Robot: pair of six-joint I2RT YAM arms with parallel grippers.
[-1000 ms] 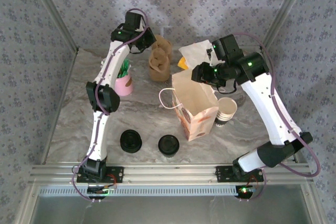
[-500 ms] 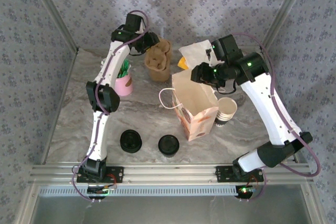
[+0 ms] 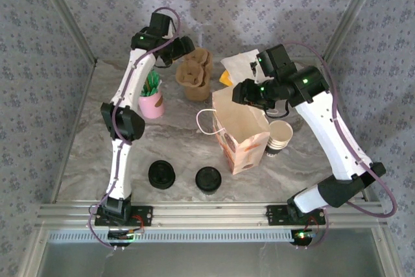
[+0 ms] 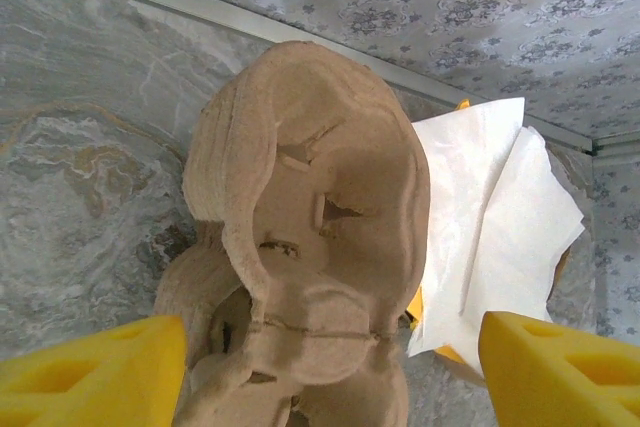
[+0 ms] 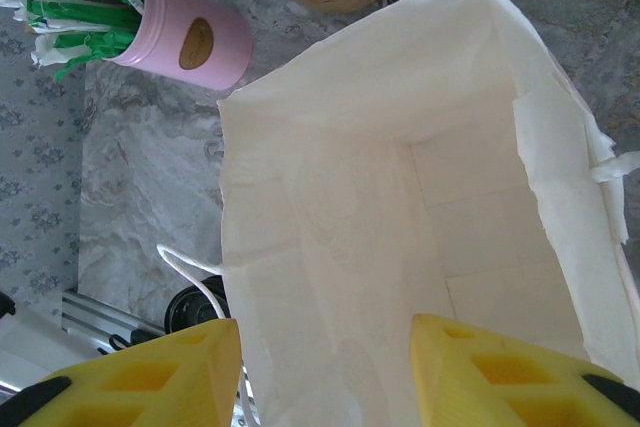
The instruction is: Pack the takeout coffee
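Observation:
Two round black-topped things [image 3: 161, 174] [image 3: 208, 179] stand near the front edge; from above I cannot tell which is the takeout coffee. A paper bag [image 3: 241, 135] stands open mid-table, its pale inside [image 5: 440, 177] facing up. My right gripper [image 3: 244, 92] [image 5: 325, 377] hovers open over the bag's far rim, its yellow fingers [image 5: 130, 377] apart with nothing gripped. My left gripper [image 3: 183, 48] [image 4: 325, 377] is open at the back of the table. Its jaws stand wide above and to the left of a stack of brown pulp cup carriers [image 4: 310, 217] [image 3: 194, 72].
A stack of lidless paper cups [image 3: 280, 135] stands right of the bag. A pink holder with green straws [image 3: 152, 100] [image 5: 190, 37] is at back left. White napkins [image 3: 238, 65] [image 4: 490, 217] lie behind the bag. Patterned walls close the back and sides.
My left gripper has opened from shut and pulled back up and to the left. The carrier stack has shifted a little. The right arm has hardly moved.

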